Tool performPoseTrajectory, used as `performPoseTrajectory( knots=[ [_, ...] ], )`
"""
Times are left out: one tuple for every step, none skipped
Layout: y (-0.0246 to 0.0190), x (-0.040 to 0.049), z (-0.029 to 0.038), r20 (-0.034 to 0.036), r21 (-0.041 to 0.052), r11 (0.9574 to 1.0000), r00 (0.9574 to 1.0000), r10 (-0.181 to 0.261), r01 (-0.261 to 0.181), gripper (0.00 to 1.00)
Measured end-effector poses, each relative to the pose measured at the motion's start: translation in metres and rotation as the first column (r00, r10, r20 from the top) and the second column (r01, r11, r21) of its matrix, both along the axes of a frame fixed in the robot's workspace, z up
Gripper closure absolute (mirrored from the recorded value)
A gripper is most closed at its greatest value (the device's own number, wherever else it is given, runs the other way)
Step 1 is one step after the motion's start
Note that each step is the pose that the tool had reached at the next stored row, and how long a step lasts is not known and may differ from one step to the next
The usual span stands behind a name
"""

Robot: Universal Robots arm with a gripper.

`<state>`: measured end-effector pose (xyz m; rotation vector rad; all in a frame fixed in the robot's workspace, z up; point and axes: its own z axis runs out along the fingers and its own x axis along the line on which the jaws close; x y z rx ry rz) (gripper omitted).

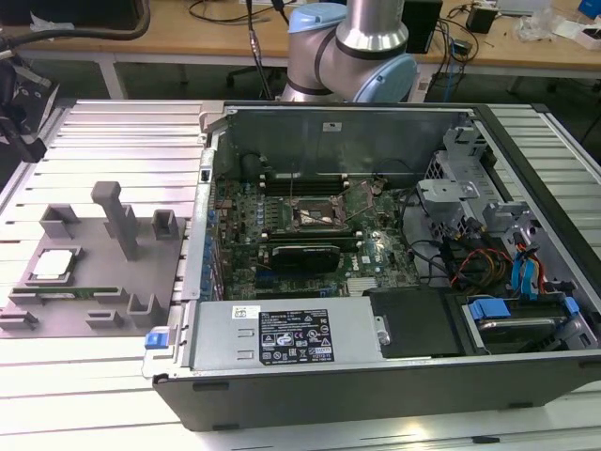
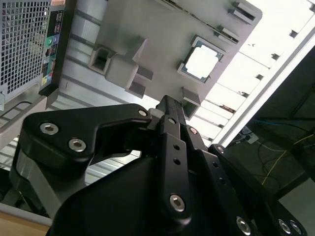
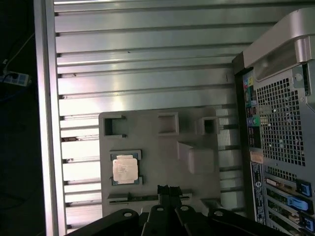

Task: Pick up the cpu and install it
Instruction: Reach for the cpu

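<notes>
The cpu is a small square chip with a shiny silver top. It lies flat in a recess of the grey holder plate, at the exterior view's left. Both wrist views look down on the cpu from well above. My gripper hangs high over the holder plate, apart from the chip. Its black fingers are pressed together with nothing between them. The square black socket frame sits on the motherboard inside the open computer case.
A long green memory stick lies on the holder plate in front of the cpu. Grey posts stand up from the plate. The arm's base rises behind the case. Cables and drive cages crowd the case's right side.
</notes>
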<state>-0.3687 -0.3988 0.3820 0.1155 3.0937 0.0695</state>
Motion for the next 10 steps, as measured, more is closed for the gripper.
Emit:
performPoseTrajectory(
  knots=[
    [0.0,-0.0011,-0.0021,0.0,0.0,1.0,1.0,0.0,0.0,0.89],
    [0.0,-0.0032,-0.0057,0.0,0.0,1.0,1.0,0.0,0.0,0.89],
    [0.0,-0.0042,-0.008,0.0,0.0,1.0,1.0,0.0,0.0,0.89],
    [-0.0001,-0.0049,-0.01,0.0001,0.0,1.0,1.0,0.0,0.0,0.89],
    [0.0,-0.0062,-0.0127,0.0,0.0,1.0,1.0,0.0,0.0,0.89],
    [0.0,-0.0073,-0.0149,0.0001,0.0,1.0,1.0,0.0,0.0,0.89],
    [0.0,-0.0082,-0.0166,0.0001,0.0,1.0,1.0,0.0,0.0,0.89],
    [0.0,-0.0098,-0.0193,0.0001,0.0001,1.0,1.0,0.0,0.0,0.89],
    [0.0,-0.0109,-0.0215,0.0,-0.0001,1.0,1.0,0.0,0.0,0.89],
    [0.0,-0.0117,-0.0232,0.0,0.0,1.0,1.0,0.0,0.0,0.89]
  ],
)
